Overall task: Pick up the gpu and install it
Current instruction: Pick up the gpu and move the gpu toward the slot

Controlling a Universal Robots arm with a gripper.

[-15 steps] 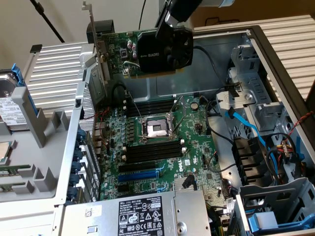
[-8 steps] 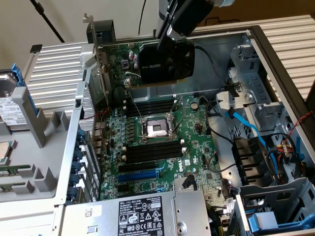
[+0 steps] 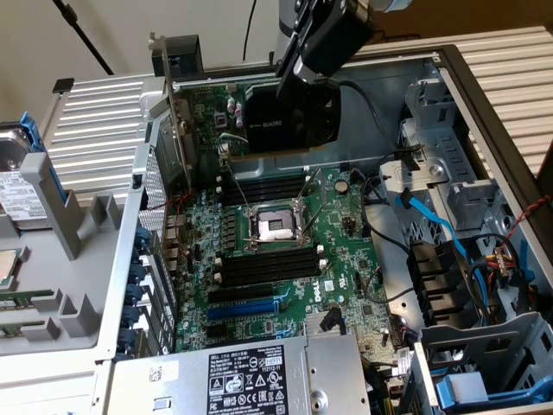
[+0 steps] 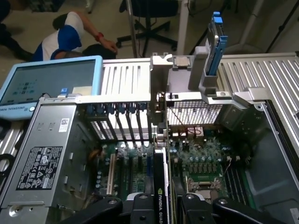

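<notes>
Open desktop computer case [image 3: 484, 95] lying on its side, green motherboard [image 3: 294, 259] exposed inside. Black robot claw [image 3: 315, 47] reaching in from above over the middle of the case, closed on the top edge of the gpu [image 3: 289, 117] and holding it edge-down over the board.

Gpu: black boxy cooler facing the exterior camera, green card behind it, silver end bracket [image 3: 173, 104] standing tall at the exterior view's left end against the case's rear wall. Long axis running side to side high over the middle of the motherboard, directly beneath the claw, lower edge well above the board, not touching it; not seated in a slot.

Wrist view: card seen end-on as a thin black strip [image 4: 161, 196] gripped between the two black fingers [image 4: 198, 205], pointing straight toward the slotted rear panel [image 4: 126, 121] of the case.

Elsewhere on the board: empty processor socket [image 3: 272, 226], rows of black memory slots [image 3: 268, 264], a blue expansion slot [image 3: 242, 309]. Grey power supply [image 3: 251, 376] at the near end. Person partly visible on the floor [image 4: 70, 35] beyond the case.
</notes>
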